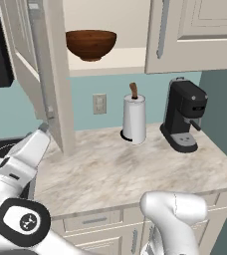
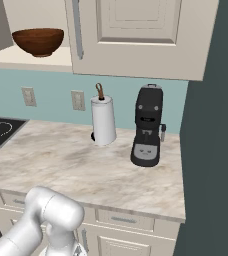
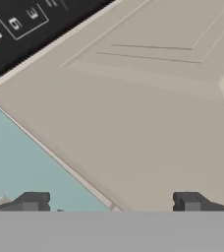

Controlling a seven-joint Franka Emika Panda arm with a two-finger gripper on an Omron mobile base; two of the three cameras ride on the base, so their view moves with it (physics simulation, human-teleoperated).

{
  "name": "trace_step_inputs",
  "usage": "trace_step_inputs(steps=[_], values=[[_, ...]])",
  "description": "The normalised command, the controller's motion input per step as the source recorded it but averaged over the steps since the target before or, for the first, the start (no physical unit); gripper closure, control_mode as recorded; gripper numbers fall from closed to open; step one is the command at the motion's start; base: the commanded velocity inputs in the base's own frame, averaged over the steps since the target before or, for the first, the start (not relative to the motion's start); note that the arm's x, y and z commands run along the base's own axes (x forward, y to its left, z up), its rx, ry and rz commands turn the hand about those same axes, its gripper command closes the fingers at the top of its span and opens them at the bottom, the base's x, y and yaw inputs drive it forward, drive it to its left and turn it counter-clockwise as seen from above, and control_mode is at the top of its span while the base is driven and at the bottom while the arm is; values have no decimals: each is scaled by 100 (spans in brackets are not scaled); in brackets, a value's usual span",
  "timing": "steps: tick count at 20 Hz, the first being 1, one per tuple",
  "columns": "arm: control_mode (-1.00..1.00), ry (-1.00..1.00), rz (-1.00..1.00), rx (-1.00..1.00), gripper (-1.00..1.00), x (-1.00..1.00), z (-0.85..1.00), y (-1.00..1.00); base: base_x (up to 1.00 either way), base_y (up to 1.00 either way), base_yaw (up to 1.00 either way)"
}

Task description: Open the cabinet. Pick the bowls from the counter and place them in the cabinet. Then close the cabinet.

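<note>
Cabinet [image 1: 185, 35]: beige, raised-panel doors, long silver bar handles. Left door [image 1: 46, 74] swung open, right door shut. Pale shelf inside carries the brown bowl [image 1: 91, 44], glossy dark wood, upright, near the shelf's front edge.

Counter [image 1: 125, 174] below the cabinet: beige marbled stone. On it a paper towel roll [image 1: 134, 119] under the cabinet opening, and a black coffee machine [image 1: 184, 115] to the roll's right, apart from it.

Arm: raised at the outer face of the open door. Gripper [image 3: 111, 203] faces the door panel at close range, fingers spread wide with nothing between them.
</note>
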Motion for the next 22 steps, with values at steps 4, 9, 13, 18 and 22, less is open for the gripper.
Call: trace_step_inputs(steps=[4, 9, 13, 18, 22], values=[[-100, 0, 0, 0, -100, 32, 8, -46, 0, 0, 0], [-100, 0, 0, 0, -100, 30, 11, -51, 0, 0, 0], [-100, 0, 0, 0, -100, 32, 16, -48, 0, 0, 0], [-100, 0, 0, 0, -100, 35, 18, -47, 0, 0, 0], [-100, 0, 0, 0, -100, 42, 19, -47, 0, 0, 0]])
